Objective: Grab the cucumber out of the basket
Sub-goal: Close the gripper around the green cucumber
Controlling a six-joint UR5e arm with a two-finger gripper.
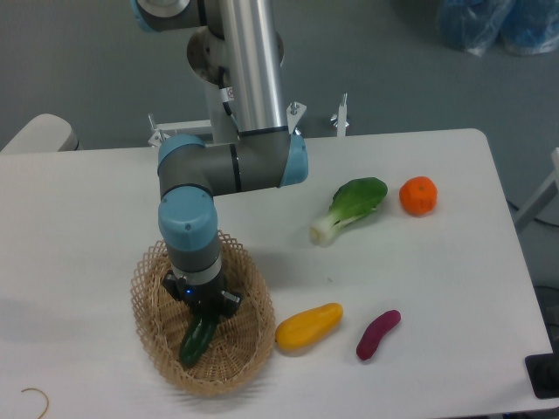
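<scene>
The dark green cucumber (195,343) lies tilted inside the oval wicker basket (255,342) at the front left of the table. My gripper (206,314) reaches straight down into the basket. Its black fingers are drawn in against the cucumber's upper end, so it is shut on it. The wrist hides that upper end and the contact itself. The cucumber's lower end still rests on the basket floor.
A yellow vegetable (308,326) lies just right of the basket and a purple one (377,334) beyond it. A bok choy (349,208) and an orange fruit (418,195) sit at the back right. The arm's column (249,70) rises behind the basket.
</scene>
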